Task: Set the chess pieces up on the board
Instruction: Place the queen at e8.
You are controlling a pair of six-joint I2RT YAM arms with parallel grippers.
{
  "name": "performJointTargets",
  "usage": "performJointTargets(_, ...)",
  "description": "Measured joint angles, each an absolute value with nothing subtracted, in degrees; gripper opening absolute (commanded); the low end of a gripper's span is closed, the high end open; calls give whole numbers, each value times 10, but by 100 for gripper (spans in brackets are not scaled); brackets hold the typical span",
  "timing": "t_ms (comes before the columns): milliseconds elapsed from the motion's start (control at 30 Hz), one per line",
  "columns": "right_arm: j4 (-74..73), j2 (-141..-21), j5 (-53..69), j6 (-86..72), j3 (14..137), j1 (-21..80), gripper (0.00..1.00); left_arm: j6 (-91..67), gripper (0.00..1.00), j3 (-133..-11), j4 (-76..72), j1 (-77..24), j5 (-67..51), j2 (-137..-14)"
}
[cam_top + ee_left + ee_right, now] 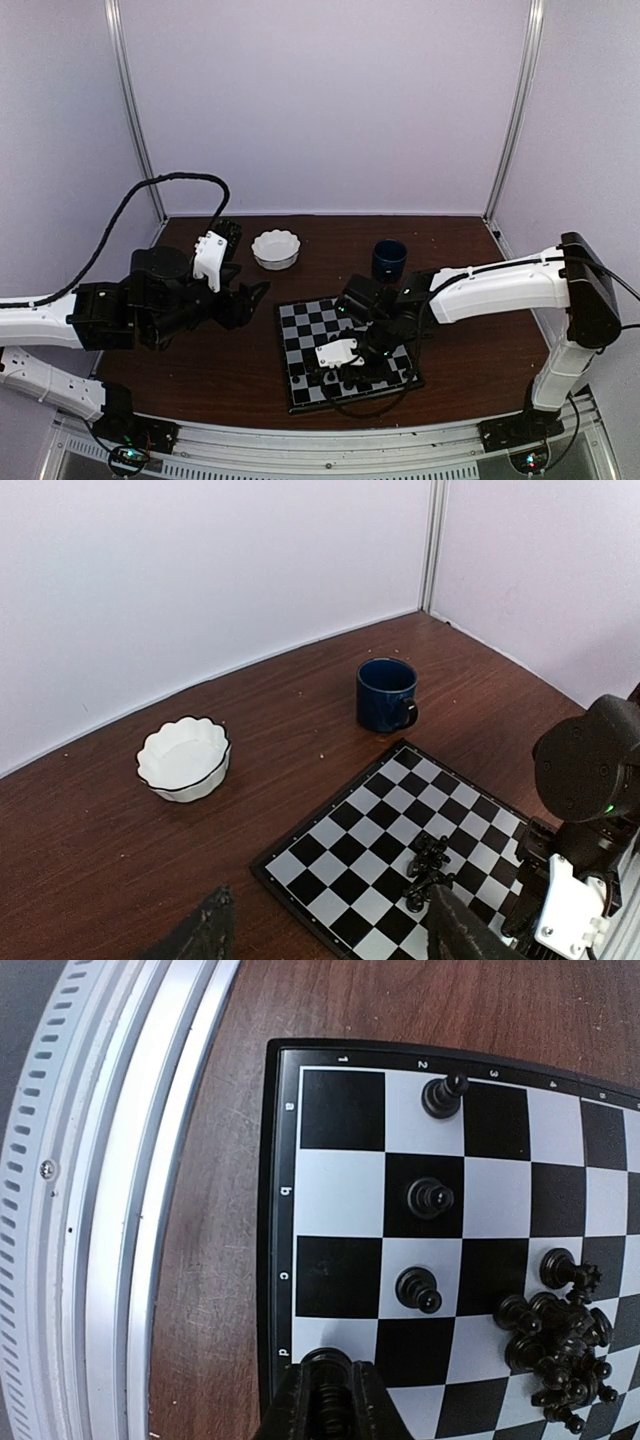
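The board (300, 345) lies near the table's front, black and light checks with a dark border. My right gripper (325, 1392) is shut on a black chess piece (326, 1365), held over the light square by the border letter d. Three black pawns (430, 1198) stand in a row on the second file of squares. A heap of black chess pieces (560, 1345) lies further in, also seen as a small pile (430, 865) in the left wrist view. My left gripper (330, 945) is open and empty, left of the board (340, 840) and above the table.
A white scalloped bowl (275, 248) and a dark blue mug (389, 258) stand behind the board. The metal rail (110, 1210) runs along the table's near edge, close to the board's border. The right arm (590, 800) reaches over the board's right side.
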State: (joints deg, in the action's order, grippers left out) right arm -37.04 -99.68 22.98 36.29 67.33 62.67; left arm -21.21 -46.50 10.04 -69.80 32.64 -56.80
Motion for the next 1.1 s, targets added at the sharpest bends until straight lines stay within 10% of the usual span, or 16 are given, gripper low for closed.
performJointTargets(1100,-426,-981,236,356,706,617,37,-220,65,-478,141,-695,337,-610)
